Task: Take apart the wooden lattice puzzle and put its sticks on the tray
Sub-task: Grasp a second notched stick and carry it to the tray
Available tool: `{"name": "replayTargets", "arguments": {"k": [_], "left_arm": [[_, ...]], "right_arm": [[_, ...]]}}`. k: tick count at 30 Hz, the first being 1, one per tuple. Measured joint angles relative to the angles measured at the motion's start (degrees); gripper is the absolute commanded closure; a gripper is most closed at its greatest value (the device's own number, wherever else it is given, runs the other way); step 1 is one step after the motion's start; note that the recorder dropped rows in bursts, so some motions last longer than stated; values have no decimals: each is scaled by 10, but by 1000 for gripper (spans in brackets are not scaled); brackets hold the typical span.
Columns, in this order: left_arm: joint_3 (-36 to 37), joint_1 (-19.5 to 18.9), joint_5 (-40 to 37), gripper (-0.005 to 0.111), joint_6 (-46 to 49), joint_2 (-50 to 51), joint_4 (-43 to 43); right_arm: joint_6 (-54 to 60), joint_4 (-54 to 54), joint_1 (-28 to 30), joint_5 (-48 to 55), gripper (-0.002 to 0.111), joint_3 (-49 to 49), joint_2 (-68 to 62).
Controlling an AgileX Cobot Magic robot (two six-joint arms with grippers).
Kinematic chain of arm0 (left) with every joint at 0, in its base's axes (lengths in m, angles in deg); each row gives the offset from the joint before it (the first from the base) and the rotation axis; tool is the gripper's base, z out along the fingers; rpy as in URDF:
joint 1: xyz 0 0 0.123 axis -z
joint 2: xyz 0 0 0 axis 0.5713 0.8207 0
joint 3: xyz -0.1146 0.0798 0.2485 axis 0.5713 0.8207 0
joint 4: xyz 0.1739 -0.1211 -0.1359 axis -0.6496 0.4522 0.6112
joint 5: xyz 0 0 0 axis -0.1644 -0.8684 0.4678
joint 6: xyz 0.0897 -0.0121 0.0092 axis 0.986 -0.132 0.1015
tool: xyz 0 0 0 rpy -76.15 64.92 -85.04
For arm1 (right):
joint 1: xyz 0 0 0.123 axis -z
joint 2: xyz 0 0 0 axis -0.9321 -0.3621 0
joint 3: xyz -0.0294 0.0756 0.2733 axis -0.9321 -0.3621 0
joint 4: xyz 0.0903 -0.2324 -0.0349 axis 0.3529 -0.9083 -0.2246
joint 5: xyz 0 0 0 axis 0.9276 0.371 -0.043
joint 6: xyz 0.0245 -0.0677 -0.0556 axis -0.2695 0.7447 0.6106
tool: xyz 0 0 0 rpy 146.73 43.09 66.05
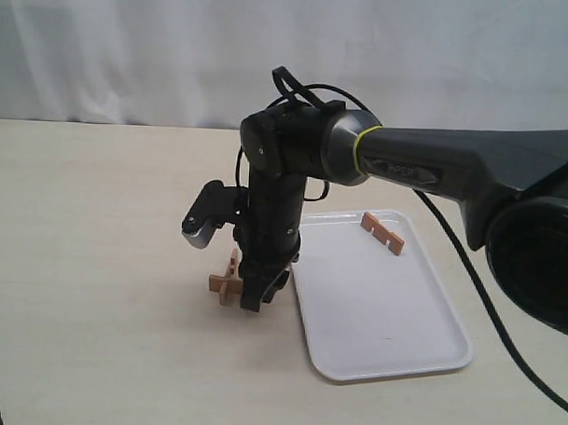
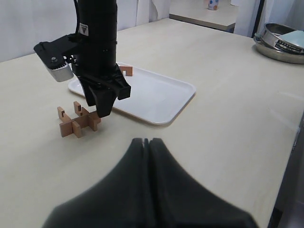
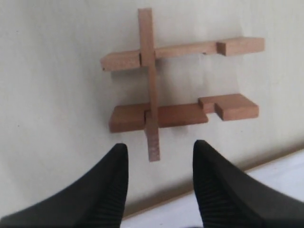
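Prob. stick 2: R jaws apart above puzzle point(image 3: 175, 115) cross-stick point(image 3: 152, 85), next drop & pinch it; L jaws together.

right arm point(image 1: 472, 172) is matte black with a shiny grey collar point(image 1: 340, 147) and a thin yellow ring point(image 1: 359, 148), faint lettering on the side. black cable point(image 1: 493, 322) trailing off, silver-faced camera point(image 1: 201, 230) bolted on, ribbed black fingers point(image 3: 223, 190).

Right wrist view close above puzzle point(image 3: 166, 115)
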Motion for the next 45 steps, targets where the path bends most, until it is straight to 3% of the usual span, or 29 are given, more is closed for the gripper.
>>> {"name": "replayTargets", "arguments": {"k": [11, 20, 45], "left_arm": [[0, 0, 0, 107, 0, 0, 0], [0, 0, 0, 107, 0, 0, 0], [0, 0, 0, 107, 0, 0, 0]], "right_arm": [[0, -8, 0, -10, 71, 0, -22], [0, -8, 0, -12, 104, 0, -24], [0, -8, 0, 0, 104, 0, -5]]}}
